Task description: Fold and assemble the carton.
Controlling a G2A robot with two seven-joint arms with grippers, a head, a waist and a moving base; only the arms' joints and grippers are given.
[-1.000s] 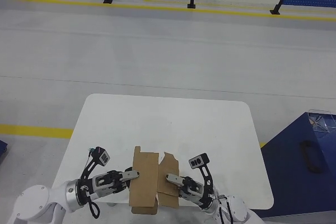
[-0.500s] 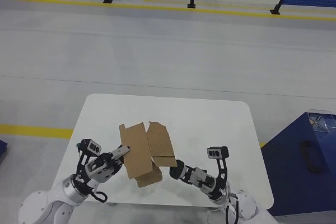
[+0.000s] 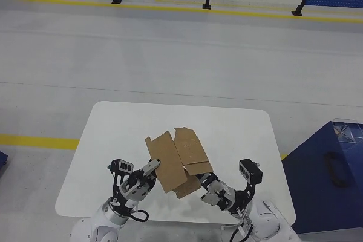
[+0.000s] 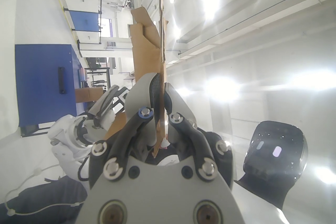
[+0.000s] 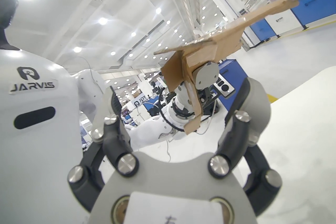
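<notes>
Brown corrugated cardboard makes up the carton (image 3: 176, 158). It is partly unfolded, with its panels splayed at angles, and is lifted off the white worktop (image 3: 115, 139), hanging above the worktop's middle toward its near edge.

Above the near-left part of the worktop, the left end effector (image 3: 152, 166) has its fingers (image 4: 139, 96) pinched tight on the edge of one panel. In the left wrist view that panel runs edge-on straight out from between the pads.

Above the near-right part of the worktop, the right end effector (image 3: 207, 183) is close beside the carton's lowest flap. Its fingers (image 5: 252, 96) are spread wide and hold nothing, and the right wrist view shows the carton apart from them. A blue cabinet (image 3: 333, 175) stands on the floor off the worktop's right side.
</notes>
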